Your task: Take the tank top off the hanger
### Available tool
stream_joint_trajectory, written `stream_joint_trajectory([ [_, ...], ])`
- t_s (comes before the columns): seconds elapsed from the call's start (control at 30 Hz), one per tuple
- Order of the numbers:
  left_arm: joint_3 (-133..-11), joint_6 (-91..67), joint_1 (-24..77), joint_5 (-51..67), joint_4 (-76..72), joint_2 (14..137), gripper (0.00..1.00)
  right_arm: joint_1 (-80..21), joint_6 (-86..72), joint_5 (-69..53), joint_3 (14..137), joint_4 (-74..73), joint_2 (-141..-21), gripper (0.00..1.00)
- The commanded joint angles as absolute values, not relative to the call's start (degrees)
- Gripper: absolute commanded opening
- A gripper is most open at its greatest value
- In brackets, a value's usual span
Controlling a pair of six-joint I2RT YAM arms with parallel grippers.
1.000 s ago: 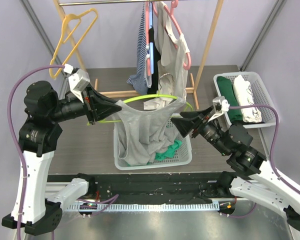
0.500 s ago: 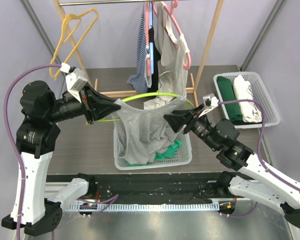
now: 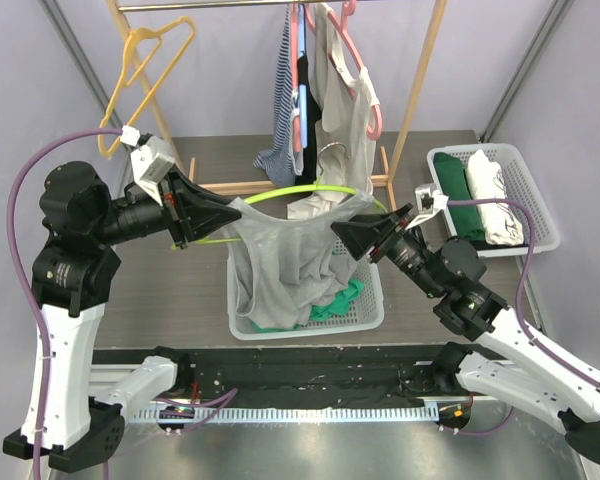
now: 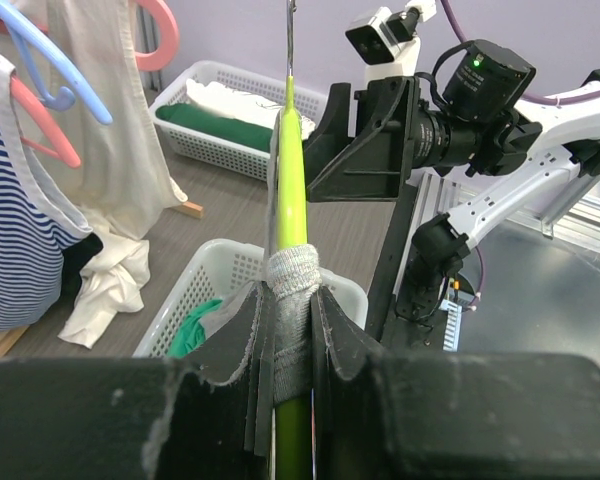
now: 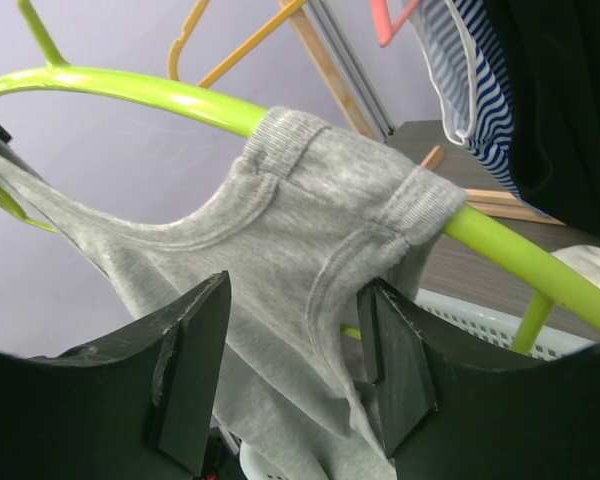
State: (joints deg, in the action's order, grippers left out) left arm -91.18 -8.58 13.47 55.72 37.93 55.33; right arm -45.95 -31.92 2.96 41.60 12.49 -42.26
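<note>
Right hand (image 3: pixel 338 232) has edged in toward the tank top (image 3: pixel 285 265); its fingers stand wide on either side of the grey shoulder strap, not closed on it. Left hand (image 3: pixel 242 212) narrow, pinching the green hanger (image 3: pixel 310 190) and the other strap together. Tank top is strung on the hanger between both hands, its lower end down in the white basket (image 3: pixel 302 328) on the tabletop (image 3: pixel 180 290).

**Right gripper: advance toward the hanger**
The right gripper (image 3: pixel 344 237) has moved left and slightly up, closing in on the right end of the green hanger (image 3: pixel 305 189). Its jaws have narrowed and now face the grey tank top (image 3: pixel 280 265) strap there.
</note>
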Motion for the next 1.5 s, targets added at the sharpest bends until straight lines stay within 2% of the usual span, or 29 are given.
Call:
stream_joint_trajectory([
  [0.0,-91.8,-9.3,13.4,56.6,33.7,54.4,0.00,-45.4,-34.2,0.8,43.7,18.3,-42.1,0.59],
  [0.23,-90.9,-9.0,13.3,55.9,33.5,53.8,0.00,-45.4,-35.1,-1.5,44.4,19.2,-41.6,0.47],
  [0.33,-90.1,-8.6,13.3,55.7,33.5,53.4,0.00,-45.3,-34.9,-1.1,44.7,18.9,-41.1,0.27],
  [0.37,-89.7,-8.5,13.4,55.6,33.5,53.3,0.00,-45.3,-34.8,-0.4,44.8,18.5,-41.0,0.17],
  [0.47,-89.0,-7.9,13.4,55.4,33.7,52.6,0.00,-45.3,-34.5,3.0,45.1,17.5,-39.3,0.10],
  [0.57,-88.7,-6.0,13.4,54.6,35.2,52.1,0.00,-44.7,-34.3,5.2,44.6,17.1,-36.2,0.07],
  [0.8,-88.8,-4.7,13.3,54.1,36.4,51.7,0.00,-44.6,-33.9,19.7,45.4,9.2,-32.3,0.06],
  [0.83,-88.9,-4.7,13.3,54.2,36.5,51.7,0.00,-44.6,-34.4,25.2,45.7,7.7,-32.2,0.06],
  [1.13,-91.2,-4.0,13.3,54.7,38.2,51.6,0.00,-43.8,-36.6,46.2,50.2,-6.8,-36.9,0.02],
  [1.3,-92.4,-4.0,13.3,54.8,38.6,51.5,0.00,-39.2,-40.1,45.3,49.4,-13.3,-39.0,0.02],
  [1.47,-94.0,-4.4,13.4,55.3,38.7,51.9,0.00,-30.3,-43.1,36.8,46.2,-16.9,-40.2,0.01],
])
